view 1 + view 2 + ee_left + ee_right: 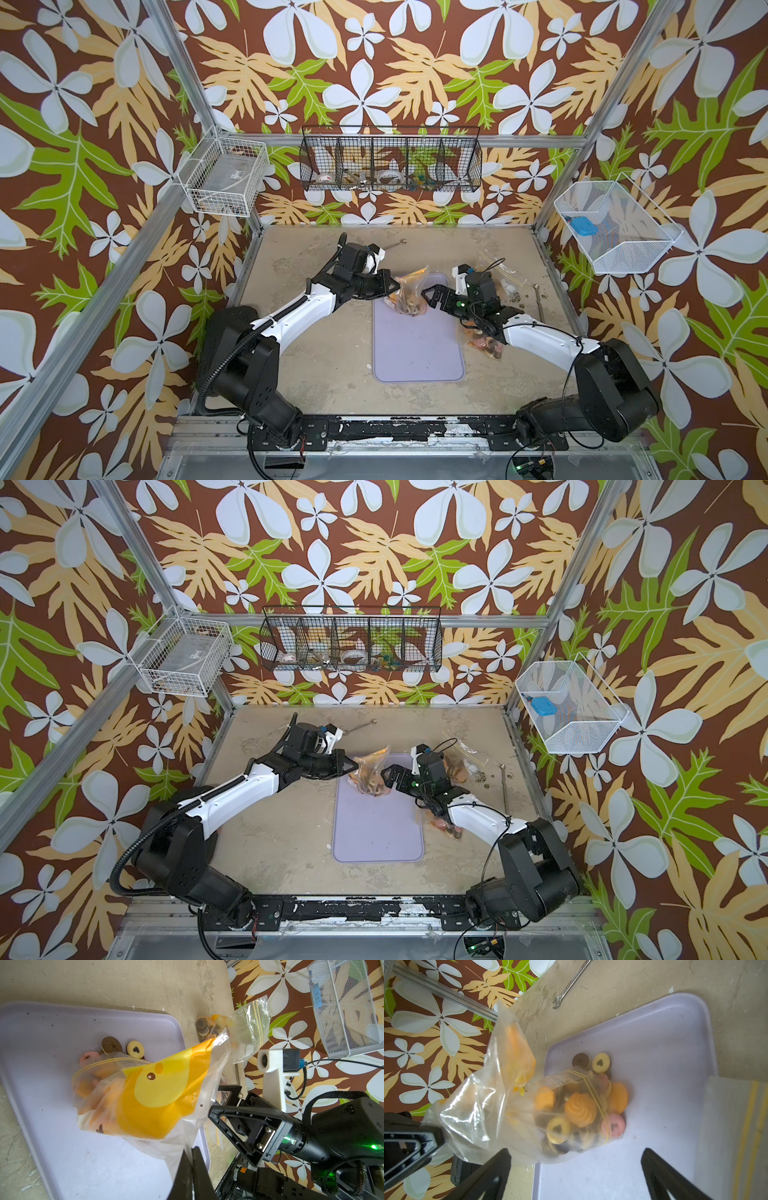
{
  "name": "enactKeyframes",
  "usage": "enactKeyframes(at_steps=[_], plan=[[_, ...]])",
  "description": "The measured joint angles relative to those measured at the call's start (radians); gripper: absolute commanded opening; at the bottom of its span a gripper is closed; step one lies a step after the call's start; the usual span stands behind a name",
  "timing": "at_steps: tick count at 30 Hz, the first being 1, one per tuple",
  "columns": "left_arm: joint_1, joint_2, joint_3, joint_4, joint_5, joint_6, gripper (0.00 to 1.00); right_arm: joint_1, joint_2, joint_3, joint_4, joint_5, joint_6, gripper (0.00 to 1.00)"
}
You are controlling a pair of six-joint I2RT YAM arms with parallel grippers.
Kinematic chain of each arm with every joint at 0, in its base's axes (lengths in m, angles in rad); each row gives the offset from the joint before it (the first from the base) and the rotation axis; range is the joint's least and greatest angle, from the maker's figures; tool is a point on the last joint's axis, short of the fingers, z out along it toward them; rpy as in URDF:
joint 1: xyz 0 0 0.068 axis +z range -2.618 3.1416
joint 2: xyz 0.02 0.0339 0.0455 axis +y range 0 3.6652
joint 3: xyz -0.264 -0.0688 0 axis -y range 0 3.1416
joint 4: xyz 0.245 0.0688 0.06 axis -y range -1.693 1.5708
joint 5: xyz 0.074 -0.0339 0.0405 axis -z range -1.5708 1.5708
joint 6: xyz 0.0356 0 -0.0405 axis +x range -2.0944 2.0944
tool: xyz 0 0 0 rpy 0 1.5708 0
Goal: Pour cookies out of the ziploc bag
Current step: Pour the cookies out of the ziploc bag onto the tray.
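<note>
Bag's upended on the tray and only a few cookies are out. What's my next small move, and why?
Probably raise the left gripper a little, lifting the mouth of the ziploc bag off the purple tray. Its jaws pinch the bag's closed end, the mouth rests on the tray, and only a few cookies lie outside; most sit bunched behind it. The right gripper stands open.

One lilac rectangular plastic tray (417, 357) lies mid-table. There are three clear zip-top plastic bags: a chick-printed bag (145, 1095) over the tray's far end, a second bag (478, 345) at its right edge, and a third bag (505, 272) toward the table's far right corner. Three round cookies (111, 1044), brown, tan and pink, lie outside the mouth; the heaped rest cannot be counted. There are two silver wrenches (395, 244) and three wire baskets (390, 160).
</note>
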Motion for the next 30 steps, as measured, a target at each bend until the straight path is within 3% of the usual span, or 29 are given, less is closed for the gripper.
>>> enactKeyframes(at_steps=[30], plan=[[-0.026,-0.02,0.028,-0.007,-0.014,-0.019,0.0,-0.025,-0.037,-0.012,-0.003,-0.029,-0.018,1.0]])
